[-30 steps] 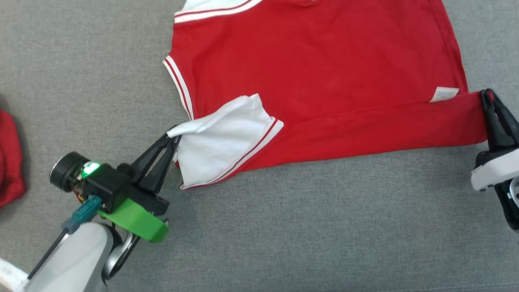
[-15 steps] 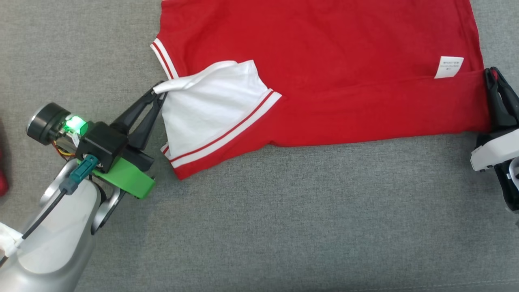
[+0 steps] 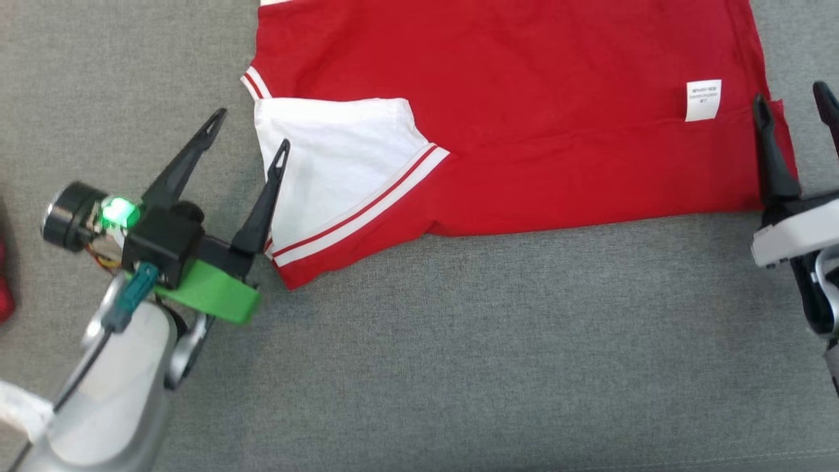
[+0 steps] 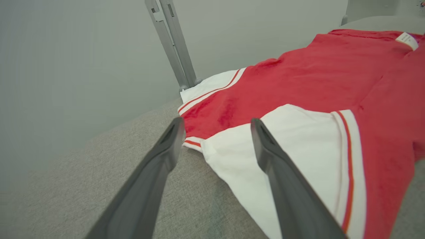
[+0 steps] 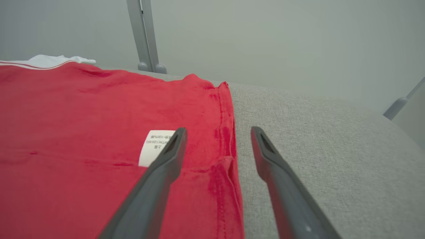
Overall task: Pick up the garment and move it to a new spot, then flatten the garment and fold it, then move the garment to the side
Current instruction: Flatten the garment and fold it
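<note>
Left forearm [image 3: 111,393]: pale grey, rising from the lower left corner of the head view.
Wrist mount [image 3: 210,295]: green bracket under a black block with a lit green lamp.
Left gripper [image 3: 252,128]: jaws spread wide, holding nothing. One finger is over the grey surface and the other over the edge of the white sleeve. Contact with the cloth cannot be told.
Right gripper [image 3: 790,93]: jaws spread wide, holding nothing, at the right edge of the head view. It straddles the garment's right edge, with the inner finger over red cloth and the outer over the grey surface.
Grey surface [image 3: 459,341]: woven cloth, the bed on which everything lies.
Garment [image 3: 557,98]: red shirt with white trim, lying flat on the grey surface between the two grippers and running off the top of the head view. Its near strip is turned up over the body, with a crease line from sleeve to label.
White sleeve [image 3: 334,157]: lies on the garment's left part. It has a white-and-red striped cuff, slanted.
Label [image 3: 703,100]: small white tag with print too small to read, just beside the right gripper's inner finger.
Red cloth [image 3: 5,288]: a sliver at the left edge, well apart from the garment.
Metal post [image 4: 172,43]: grey upright beyond the garment's far corner.
Wall [image 5: 265,39]: plain pale grey.
</note>
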`<state>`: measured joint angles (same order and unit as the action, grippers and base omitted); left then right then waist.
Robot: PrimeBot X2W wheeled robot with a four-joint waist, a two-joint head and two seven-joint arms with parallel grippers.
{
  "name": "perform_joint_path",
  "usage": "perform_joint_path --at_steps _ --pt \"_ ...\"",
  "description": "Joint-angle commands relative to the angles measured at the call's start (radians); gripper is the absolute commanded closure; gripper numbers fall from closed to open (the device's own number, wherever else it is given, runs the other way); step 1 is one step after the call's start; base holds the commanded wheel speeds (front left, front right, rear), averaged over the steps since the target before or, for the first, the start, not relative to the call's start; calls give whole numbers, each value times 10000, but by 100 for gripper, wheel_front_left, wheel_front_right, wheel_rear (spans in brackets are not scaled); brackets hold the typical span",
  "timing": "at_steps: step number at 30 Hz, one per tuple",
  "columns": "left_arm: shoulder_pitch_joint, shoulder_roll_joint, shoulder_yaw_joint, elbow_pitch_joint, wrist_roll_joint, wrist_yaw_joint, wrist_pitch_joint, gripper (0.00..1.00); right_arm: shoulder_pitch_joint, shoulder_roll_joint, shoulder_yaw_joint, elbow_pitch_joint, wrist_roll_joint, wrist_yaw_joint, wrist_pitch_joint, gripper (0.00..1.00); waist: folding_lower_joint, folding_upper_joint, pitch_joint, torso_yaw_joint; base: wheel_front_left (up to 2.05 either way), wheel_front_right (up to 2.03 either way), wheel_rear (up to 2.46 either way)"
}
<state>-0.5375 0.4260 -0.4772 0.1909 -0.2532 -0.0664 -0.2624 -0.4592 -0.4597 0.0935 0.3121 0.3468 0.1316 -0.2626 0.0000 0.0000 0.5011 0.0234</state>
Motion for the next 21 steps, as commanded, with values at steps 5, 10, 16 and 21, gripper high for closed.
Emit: perform_joint_path --at_steps 5,10,16,21 --pt "2264 -632 537 -833 -496 526 -22 0 1030 339 -287 -318 -307 -18 -30 0 0 0 -652 -39 0 0 0" --pt "3827 -1406 808 -316 -1715 378 -17 0 1734 585 -462 -314 -313 -18 -30 0 0 0 -1132 20 0 0 0" --pt "3590 -2169 1202 752 -3326 10 491 0 2029 735 -336 -160 -114 -18 -30 0 0 0 -1345 -36 0 0 0" --pt "3152 -2173 1292 1209 -3909 -210 943 4 1901 536 -159 -52 82 -18 -30 0 0 0 -1269 -163 0 0 0"
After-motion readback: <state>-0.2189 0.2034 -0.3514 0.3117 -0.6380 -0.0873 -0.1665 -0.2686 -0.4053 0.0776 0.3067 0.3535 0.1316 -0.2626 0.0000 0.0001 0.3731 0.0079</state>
